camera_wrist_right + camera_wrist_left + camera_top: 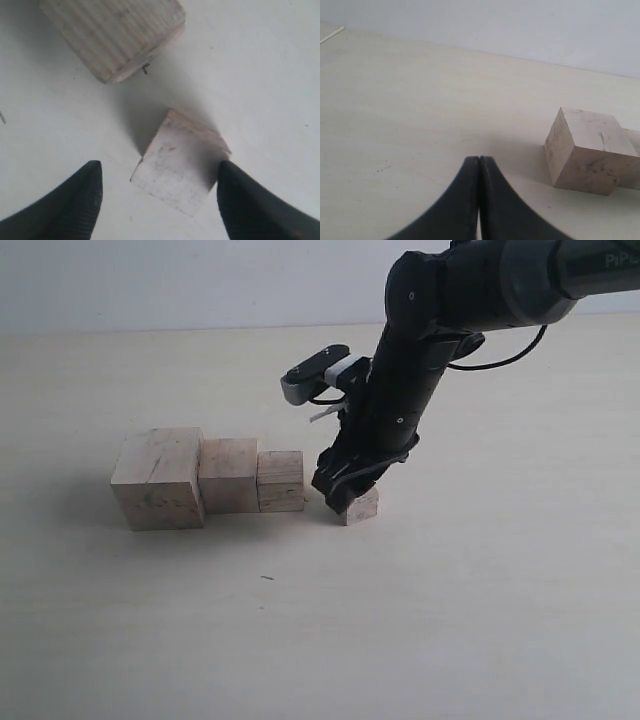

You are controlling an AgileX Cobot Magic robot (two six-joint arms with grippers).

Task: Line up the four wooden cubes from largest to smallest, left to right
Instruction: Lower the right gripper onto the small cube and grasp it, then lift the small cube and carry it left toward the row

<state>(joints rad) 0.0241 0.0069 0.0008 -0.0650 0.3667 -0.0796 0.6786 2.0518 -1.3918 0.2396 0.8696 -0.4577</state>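
Note:
Three wooden cubes stand touching in a row: the largest cube (pixel 158 478) with dark smudges, the second cube (pixel 229 474), and the third cube (pixel 280 481). The smallest cube (pixel 359 505) sits apart to their right, turned at an angle. My right gripper (pixel 338 492) hangs low over it, open, with the smallest cube (pixel 178 162) between the two fingertips and one fingertip (pixel 239 195) close to its edge. The third cube (pixel 116 35) lies just beyond. My left gripper (pixel 479 165) is shut and empty above the table, with the largest cube (pixel 587 150) off to one side.
The pale tabletop (pixel 400 620) stretches around the cubes. A small dark speck (pixel 267 578) lies in front of the row. The right arm (pixel 420 370) reaches in from the upper right.

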